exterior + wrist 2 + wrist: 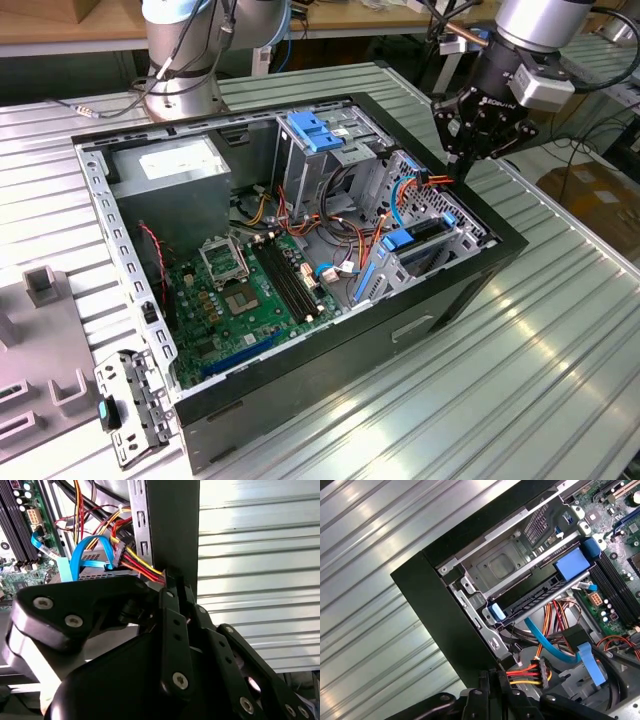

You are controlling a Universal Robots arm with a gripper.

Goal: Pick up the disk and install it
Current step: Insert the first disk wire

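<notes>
The disk (545, 596) shows as a flat dark slab with blue rail ends, lying in the drive cage (500, 565) at the open computer case's corner. In the exterior view the disk (428, 230) sits low in the cage on that view's right side. My gripper (460, 160) hangs just above the case's rim near that cage, apart from the disk. Its fingers (170, 610) are close together, so the gripper (175, 582) is nearly shut, tips beside red, yellow and black power wires (142, 565). The first wrist view has the gripper (492, 677) next to the power connector (540, 670).
The open case (470, 280) lies on a ribbed metal table (560, 360). Inside are a grey power-supply box (175, 165), a light-blue bracket (315, 130), the motherboard (250, 290) and loose cables (330, 235). A grey fixture (40, 330) and a loose metal panel (130, 405) lie at the exterior view's left.
</notes>
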